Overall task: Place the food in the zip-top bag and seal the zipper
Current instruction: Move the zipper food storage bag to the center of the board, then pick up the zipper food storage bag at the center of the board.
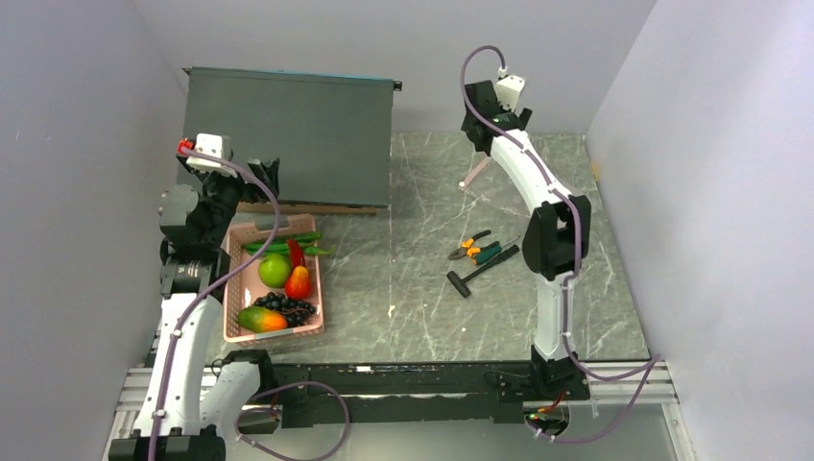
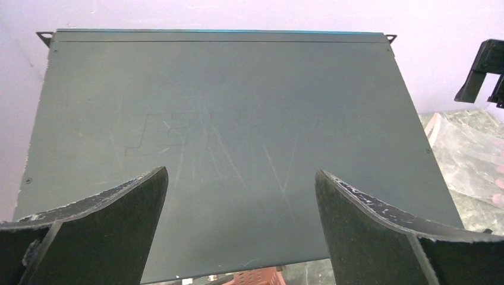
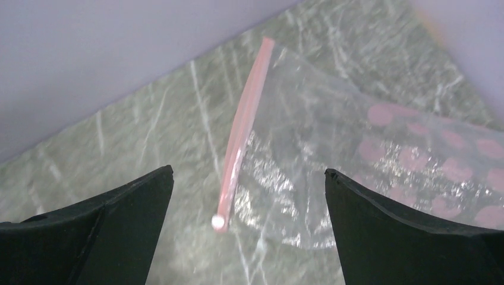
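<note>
Between and just beyond the right fingers (image 3: 101,231), flat on the counter (image 3: 119,148): one zip-top bag (image 3: 368,154).
- Material: clear thin film, with red printed dots on the side toward the right-hand finger.
- Handling: judged very light, limp and slick. It is likely to crumple and slide rather than resist, with no stiffness except at the mouth.
- Zipper (image 3: 243,124): a pale pink strip running away from the fingers, its near end lying between the two tips. It is probably the firmest part and the best hold, pinched across the strip or on one lip just beside it. Whether the mouth is parted or pressed shut cannot be told from this angle.
- Right fingers: wide apart and holding nothing, poised over the bag.

Left fingers (image 2: 89,231): wide apart and empty, with a dark panel (image 2: 226,119) ahead of the tips.

Food (image 1: 275,270): behind the left fingers, toward that arm's base, heaped in a pink basket (image 1: 235,288) well apart from the bag.
- Handling: small toy pieces, judged light and rigid. The round fruits may roll, so take them across the middle. The pods and chili are thin, so pinch them at mid-length.
</note>
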`<state>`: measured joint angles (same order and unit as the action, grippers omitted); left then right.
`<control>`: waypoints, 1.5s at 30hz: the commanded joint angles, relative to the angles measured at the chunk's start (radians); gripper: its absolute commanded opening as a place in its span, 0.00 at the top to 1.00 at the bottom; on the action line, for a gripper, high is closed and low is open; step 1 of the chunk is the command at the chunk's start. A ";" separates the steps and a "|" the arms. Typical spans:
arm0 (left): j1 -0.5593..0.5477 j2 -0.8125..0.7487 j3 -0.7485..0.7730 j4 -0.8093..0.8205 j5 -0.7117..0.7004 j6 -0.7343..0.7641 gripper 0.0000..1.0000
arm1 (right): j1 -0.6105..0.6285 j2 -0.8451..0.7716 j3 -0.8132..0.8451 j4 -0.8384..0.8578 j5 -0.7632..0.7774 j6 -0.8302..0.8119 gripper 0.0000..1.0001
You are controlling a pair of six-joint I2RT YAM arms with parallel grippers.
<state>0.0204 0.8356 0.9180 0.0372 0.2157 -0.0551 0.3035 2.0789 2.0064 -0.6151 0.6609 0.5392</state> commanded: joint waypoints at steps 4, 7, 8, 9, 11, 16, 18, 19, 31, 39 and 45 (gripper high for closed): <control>0.120 0.026 0.003 0.093 0.162 -0.120 0.01 | 0.006 0.233 0.175 0.071 0.184 -0.205 0.00; 0.167 0.054 0.007 0.129 0.252 -0.178 0.01 | 0.015 0.309 0.241 0.143 0.224 -0.279 0.00; 0.178 0.063 0.007 0.142 0.278 -0.203 0.01 | 0.019 0.336 0.260 0.165 0.248 -0.308 0.00; 0.188 0.074 0.009 0.154 0.307 -0.213 0.01 | 0.022 0.359 0.275 0.186 0.278 -0.330 0.00; 0.204 0.093 0.013 0.170 0.341 -0.239 0.01 | 0.026 0.400 0.289 0.227 0.321 -0.372 0.00; 0.209 0.100 0.011 0.179 0.348 -0.244 0.01 | 0.029 0.460 0.278 0.309 0.364 -0.439 0.01; 0.209 0.102 0.011 0.180 0.348 -0.243 0.01 | 0.027 0.477 0.264 0.332 0.365 -0.452 0.02; 0.209 0.104 0.010 0.179 0.350 -0.243 0.01 | 0.028 0.484 0.257 0.344 0.361 -0.460 0.02; 0.211 0.120 0.017 0.176 0.350 -0.246 0.01 | 0.014 0.559 0.336 0.317 0.340 -0.420 0.13; 0.213 0.121 0.016 0.179 0.353 -0.251 0.01 | -0.004 0.547 0.345 0.226 0.276 -0.352 0.24; 0.214 0.121 0.016 0.178 0.353 -0.252 0.01 | -0.013 0.538 0.350 0.177 0.259 -0.332 0.24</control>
<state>0.2260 0.9604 0.9180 0.1719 0.5468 -0.3012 0.2985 2.6495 2.3108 -0.3973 0.9306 0.1699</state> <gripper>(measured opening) 0.989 0.763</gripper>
